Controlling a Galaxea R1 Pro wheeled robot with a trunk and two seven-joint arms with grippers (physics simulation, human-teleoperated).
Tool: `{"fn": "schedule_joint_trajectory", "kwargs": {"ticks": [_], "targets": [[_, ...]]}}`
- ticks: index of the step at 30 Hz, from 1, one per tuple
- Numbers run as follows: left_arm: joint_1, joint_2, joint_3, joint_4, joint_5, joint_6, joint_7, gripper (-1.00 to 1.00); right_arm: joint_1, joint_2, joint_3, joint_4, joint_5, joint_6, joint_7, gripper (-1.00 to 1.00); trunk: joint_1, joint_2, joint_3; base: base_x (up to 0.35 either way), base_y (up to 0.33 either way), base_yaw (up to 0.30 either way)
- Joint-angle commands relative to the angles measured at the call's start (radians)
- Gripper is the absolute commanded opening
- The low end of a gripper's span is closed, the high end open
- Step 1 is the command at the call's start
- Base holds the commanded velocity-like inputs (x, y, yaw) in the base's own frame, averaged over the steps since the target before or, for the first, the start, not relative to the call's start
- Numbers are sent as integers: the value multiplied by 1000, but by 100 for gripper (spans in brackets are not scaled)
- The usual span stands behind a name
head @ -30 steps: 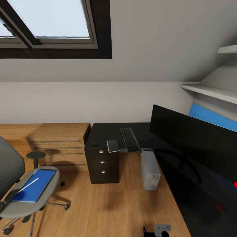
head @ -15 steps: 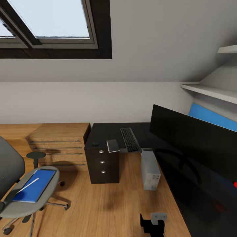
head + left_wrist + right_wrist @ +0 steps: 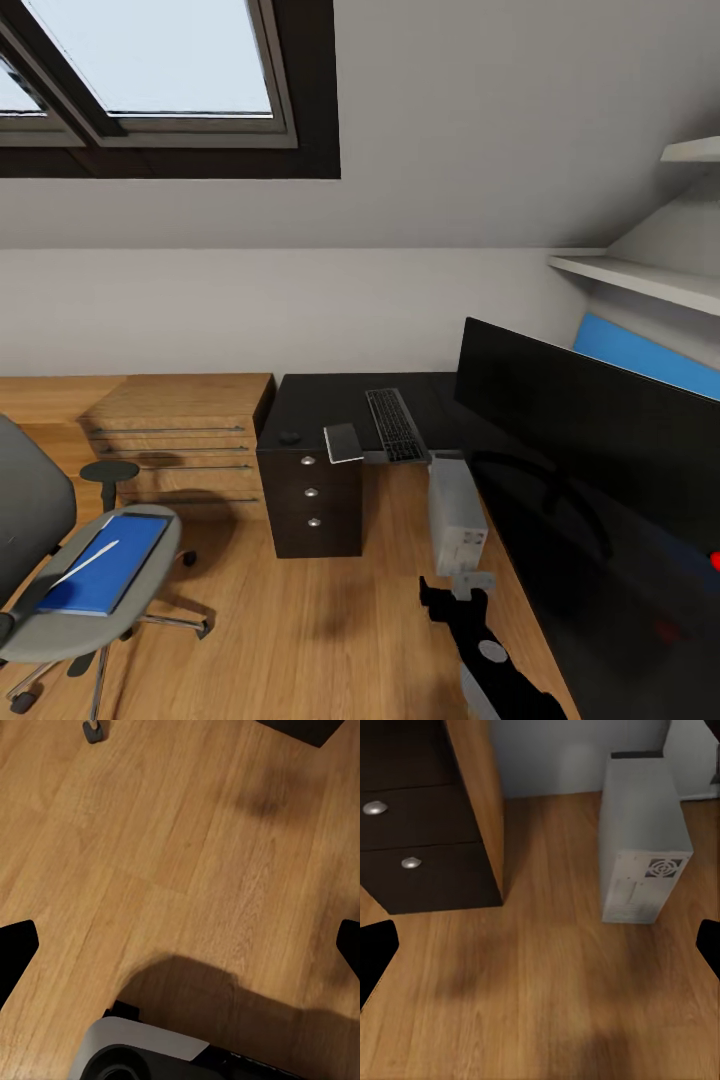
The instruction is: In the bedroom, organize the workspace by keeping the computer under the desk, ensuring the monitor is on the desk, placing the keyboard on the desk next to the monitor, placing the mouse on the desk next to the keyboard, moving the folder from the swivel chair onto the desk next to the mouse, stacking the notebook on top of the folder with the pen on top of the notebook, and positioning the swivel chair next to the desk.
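The black desk (image 3: 320,398) stands against the far wall. On it lie the black keyboard (image 3: 397,425), the grey notebook (image 3: 343,442) overhanging the front edge, and a small dark mouse (image 3: 290,437). The grey computer (image 3: 456,515) (image 3: 641,847) stands on the floor under the desk. The wide black monitor (image 3: 590,440) fills the right side. The swivel chair (image 3: 60,590) at the lower left carries the blue folder (image 3: 108,568) with the whitish pen (image 3: 85,563) on it. My right gripper (image 3: 452,592) (image 3: 540,952) is open, low before the computer. My left gripper (image 3: 180,952) is open over bare floor.
A low wooden drawer unit (image 3: 180,430) sits left of the desk, whose black drawers (image 3: 312,495) (image 3: 412,847) have silver knobs. White wall shelves (image 3: 640,280) and a blue panel (image 3: 640,360) are at the right. A chair caster (image 3: 94,731) and my base (image 3: 142,1054) show on the wooden floor (image 3: 330,620).
My right arm has risen into the head view from the bottom edge, and its gripper has moved forward toward the computer. Everything else stays still.
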Motion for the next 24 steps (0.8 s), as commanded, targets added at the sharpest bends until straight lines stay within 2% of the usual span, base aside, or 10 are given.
{"fn": "schedule_joint_trajectory", "kwargs": {"ticks": [1, 8, 9, 10, 11, 14, 17, 18, 24], "targets": [[-1, 0, -6, 1, 11, -2, -7, 100, -1, -7, -3, -41, -14, 38, -7, 100, 1, -2, -2, 0, 0, 0], [-1, 0, -5, 1, 11, -2, -7, 100, -1, -30, -113, -288, -29, 307, -5, 100, 1, -2, -2, 0, 0, 0], [-1, 0, -5, 1, 11, -2, -7, 100, -1, -36, -153, -346, -30, 364, -4, 100, 1, -2, -2, 0, 0, 0], [-1, 0, -5, 1, 11, -2, -7, 100, -1, -36, -153, -346, -30, 364, -4, 100, 1, -2, -2, 0, 0, 0], [-1, 0, -5, 1, 11, -2, -7, 100, -1, -43, -193, -398, -31, 408, -3, 100, 1, -2, -2, 0, 0, 0], [-1, 0, -5, 1, 11, -2, -7, 100, -1, -54, -256, -491, -33, 463, -2, 100, 1, -2, -2, 0, 0, 0], [-1, 0, -5, 1, 11, -2, -7, 100, 0, -58, -280, -566, -31, 489, -2, 100, 1, -2, -2, 0, -7, 0], [-1, -1, -5, 1, 11, -2, -7, 100, 1, -59, -289, -618, -29, 506, -2, 100, 1, -2, -2, -7, -38, 0], [-1, 0, -5, 1, 12, -2, -7, 100, 31, -69, -303, -746, -26, 545, -2, 100, 1, -2, -2, -125, -64, 0]]}}
